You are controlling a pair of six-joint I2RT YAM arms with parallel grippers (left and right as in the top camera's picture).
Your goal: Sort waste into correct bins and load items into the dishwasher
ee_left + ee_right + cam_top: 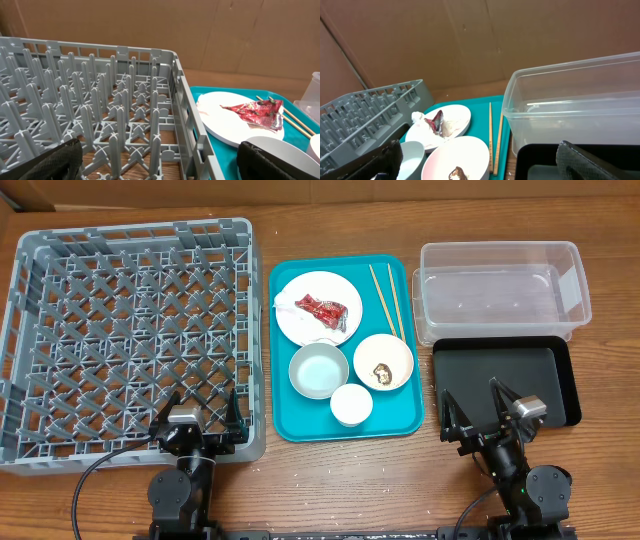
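Both tools sit at the bottom edge of the overhead view, jaws wide and holding nothing: the left tool (203, 412) over the lower rim of the grey dish rack (135, 232), the right tool (473, 402) over the black tray (505, 370). At frame centre the teal tray (290, 425) carries the plate (296, 326) with the red wrapper (322, 308) and napkin (283, 305), an empty bowl (318, 370), a second bowl (396, 352) holding a brown lump (381, 371), the cup (351, 403) and the chopsticks (387, 302). At upper right the clear tub (497, 248) stands on the tabletop just above the black tray

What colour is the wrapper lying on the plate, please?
The wrapper is shiny red with small pale flecks; the left wrist view shows it best.
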